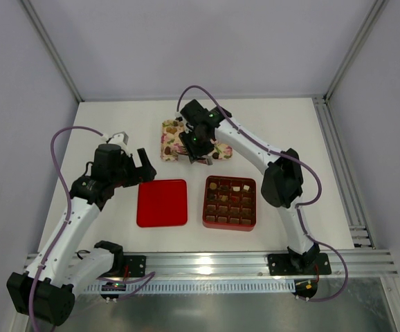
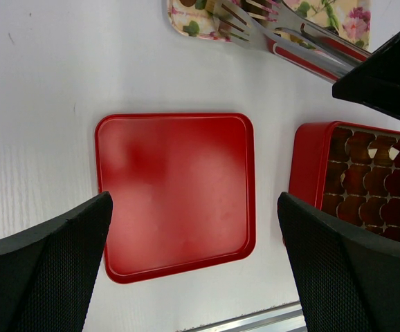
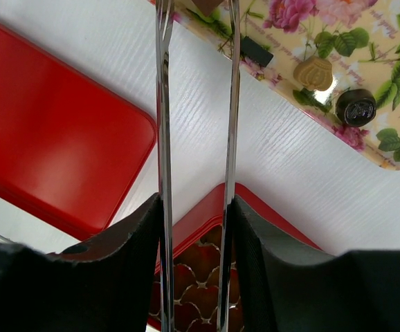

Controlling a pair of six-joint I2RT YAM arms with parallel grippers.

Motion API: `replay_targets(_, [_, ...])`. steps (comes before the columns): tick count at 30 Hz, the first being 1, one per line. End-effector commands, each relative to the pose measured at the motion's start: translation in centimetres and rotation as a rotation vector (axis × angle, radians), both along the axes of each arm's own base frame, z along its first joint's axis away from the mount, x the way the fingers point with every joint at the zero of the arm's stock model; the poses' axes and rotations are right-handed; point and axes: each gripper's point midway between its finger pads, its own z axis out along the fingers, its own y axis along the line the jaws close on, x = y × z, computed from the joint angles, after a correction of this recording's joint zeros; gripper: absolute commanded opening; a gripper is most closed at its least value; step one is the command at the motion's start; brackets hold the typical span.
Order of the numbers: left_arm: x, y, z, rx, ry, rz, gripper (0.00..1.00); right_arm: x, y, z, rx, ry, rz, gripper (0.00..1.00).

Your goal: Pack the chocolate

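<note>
While pale walls point(image 1: 186, 41) enclose the white table point(image 1: 117, 117), the left tool point(image 2: 194, 202) stands apart — the right tool point(image 3: 196, 204) clamps tongs point(image 3: 163, 104).

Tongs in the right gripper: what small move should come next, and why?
Probably close the tongs a little, with the right gripper still partly open: their tips seem still apart near a brown chocolate at the floral tray's edge, and the red box lies nearby.
</note>
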Motion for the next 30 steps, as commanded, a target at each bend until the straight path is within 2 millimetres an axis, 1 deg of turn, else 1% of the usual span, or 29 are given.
replay_targets(1, [0.5,-0.1,1.1,-0.009,-0.031,-0.002,1.00,0.4,0.4,1.1,0.015,-0.028,0.016,0.45])
replay_targets(5, [0.5,0.0,1.1,-0.006,-0.032,-0.001,1.00,0.5,0.3,1.0,0.010,-0.031,0.015,0.41])
replay_targets(10, [0.5,0.0,1.2,-0.007,-0.033,0.000,1.00,0.4,0.3,1.0,0.008,-0.029,0.017,0.41])
replay_targets(11, [0.5,0.0,1.2,-0.005,-0.036,0.002,1.00,0.3,0.3,1.0,0.007,-0.030,0.019,0.39])
replay_targets(13, [0.5,0.0,1.2,-0.006,-0.034,-0.001,1.00,0.4,0.3,1.1,0.010,-0.033,0.016,0.38])
replay_targets(17, [0.5,0.0,1.2,-0.006,-0.035,0.001,1.00,0.4,0.1,2.2,0.024,-0.047,0.011,0.35])
replay_targets(19, [0.5,0.0,1.2,-0.005,-0.036,0.002,1.00,0.4,0.0,2.6,0.028,-0.055,0.009,0.36])
replay_targets(23, [0.5,0.0,1.2,-0.005,-0.036,0.002,1.00,0.6,-0.7,3.6,0.038,-0.073,-0.008,0.35])
replay_targets(25, [0.5,0.0,1.3,-0.006,-0.037,0.001,1.00,0.6,-1.1,3.6,0.036,-0.073,-0.017,0.35])
replay_targets(30, [0.5,0.0,1.2,-0.004,-0.034,0.000,1.00,0.8,-1.7,4.3,0.055,-0.092,-0.045,0.34])
